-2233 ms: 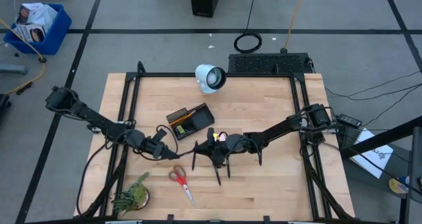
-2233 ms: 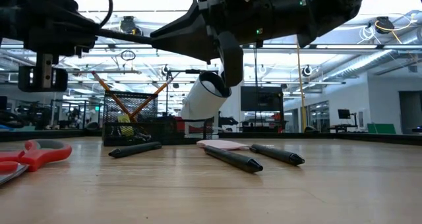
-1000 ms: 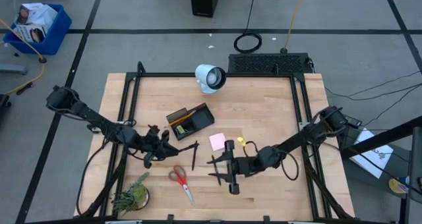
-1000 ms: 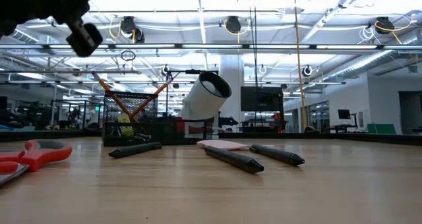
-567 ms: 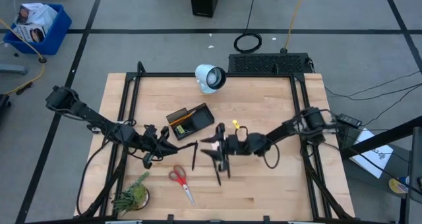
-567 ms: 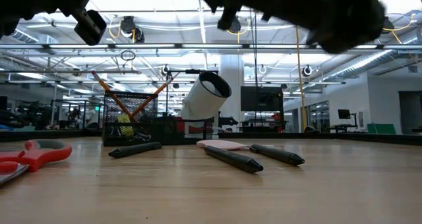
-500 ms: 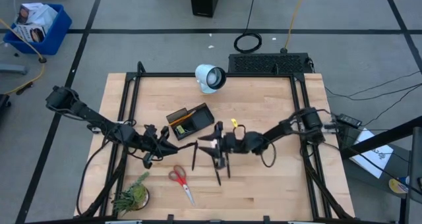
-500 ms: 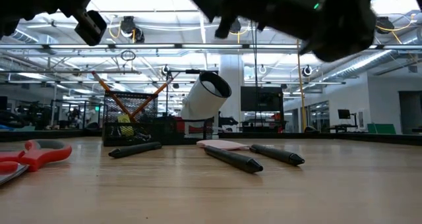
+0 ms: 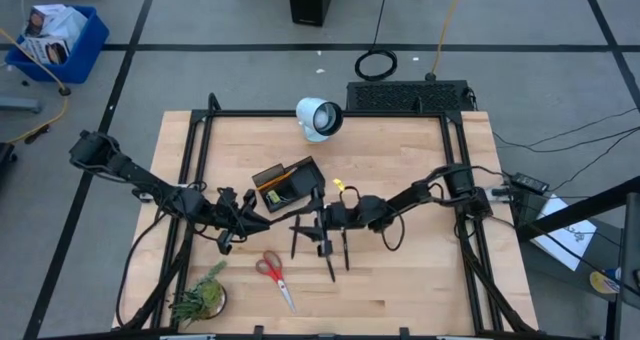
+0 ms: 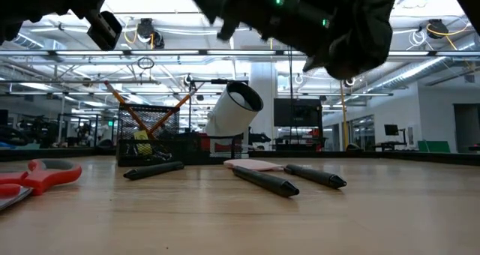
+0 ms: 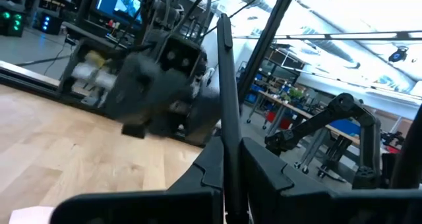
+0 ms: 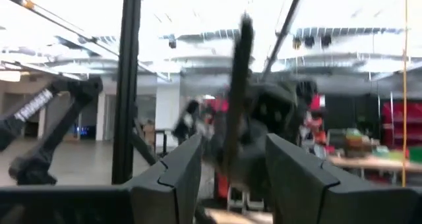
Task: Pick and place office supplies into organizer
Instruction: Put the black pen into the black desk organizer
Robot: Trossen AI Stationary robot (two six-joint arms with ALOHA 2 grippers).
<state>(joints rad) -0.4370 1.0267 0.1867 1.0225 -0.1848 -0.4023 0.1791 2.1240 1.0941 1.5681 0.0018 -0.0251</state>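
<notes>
The pale wooden tabletop (image 9: 410, 170) is shown from above. The small black compartmented organizer tray (image 9: 288, 181) is set at 11 o'clock from its centre, orange pencils within. Red-handled scissors (image 9: 273, 278) lie toward 7 o'clock. The left end effector (image 9: 262, 220), at 9 o'clock, is clamped on a slim black pen (image 11: 227, 118). The right end effector (image 9: 318, 218), near centre, is partly open and empty. Loose black pens (image 10: 264, 181) lie beneath.

Black organizer (image 9: 288, 181) holds orange pencils (image 10: 124, 108); red-handled scissors (image 9: 272, 278), pink pad (image 10: 255, 164), black pens (image 10: 264, 181).
</notes>
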